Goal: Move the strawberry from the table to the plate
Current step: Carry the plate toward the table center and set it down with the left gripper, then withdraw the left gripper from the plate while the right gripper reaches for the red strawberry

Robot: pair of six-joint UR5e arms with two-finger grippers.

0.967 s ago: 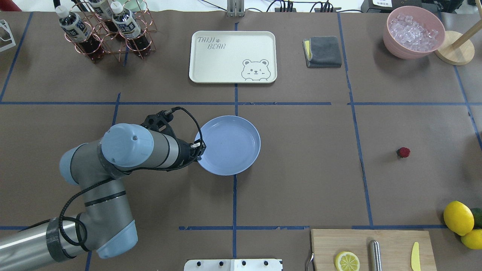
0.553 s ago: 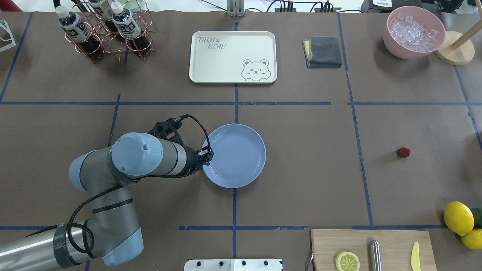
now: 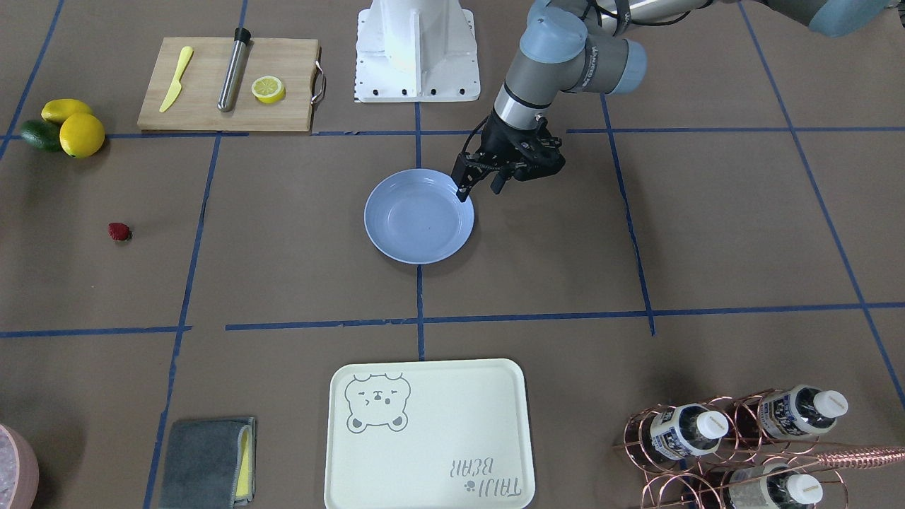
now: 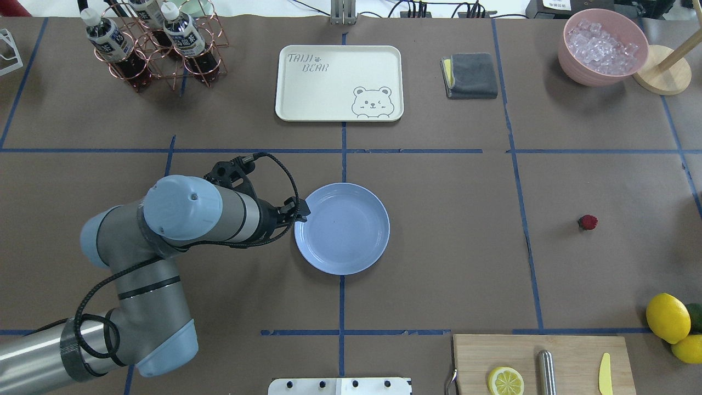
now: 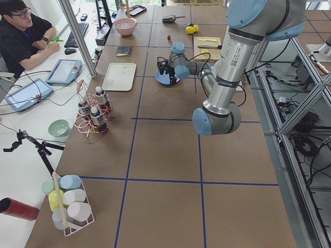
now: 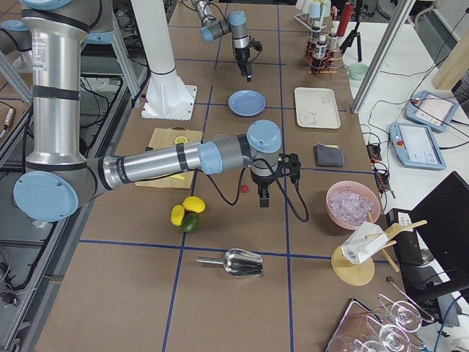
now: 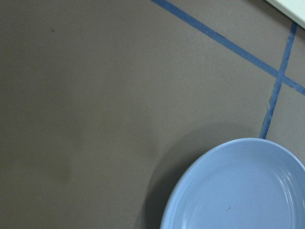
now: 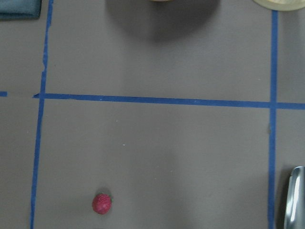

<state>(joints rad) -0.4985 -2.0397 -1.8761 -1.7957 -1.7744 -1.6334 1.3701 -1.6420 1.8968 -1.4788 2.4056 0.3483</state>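
Observation:
The strawberry (image 4: 587,221) lies alone on the table (image 4: 449,263) at the right; it also shows as a small red berry (image 3: 119,231) in the front view and low in the right wrist view (image 8: 101,203). The light-blue plate (image 4: 342,229) sits near the table's middle and holds nothing. My left gripper (image 3: 481,186) stands open at the plate's rim on the left-arm side, one finger (image 3: 463,192) right by the rim (image 3: 459,194). My right gripper (image 6: 262,194) shows only in the exterior right view, beside the strawberry (image 6: 243,188); I cannot tell whether it is open or shut.
A bear-printed tray (image 4: 339,82) and a grey cloth (image 4: 470,74) lie at the far side. A pink bowl of ice (image 4: 602,46) stands far right, a bottle rack (image 4: 156,44) far left. Lemons (image 4: 667,317) and a cutting board (image 4: 543,365) sit near right.
The plate slid to the right and toward the robot with the left gripper at its rim. Since then the left arm has drawn back a little to the left.

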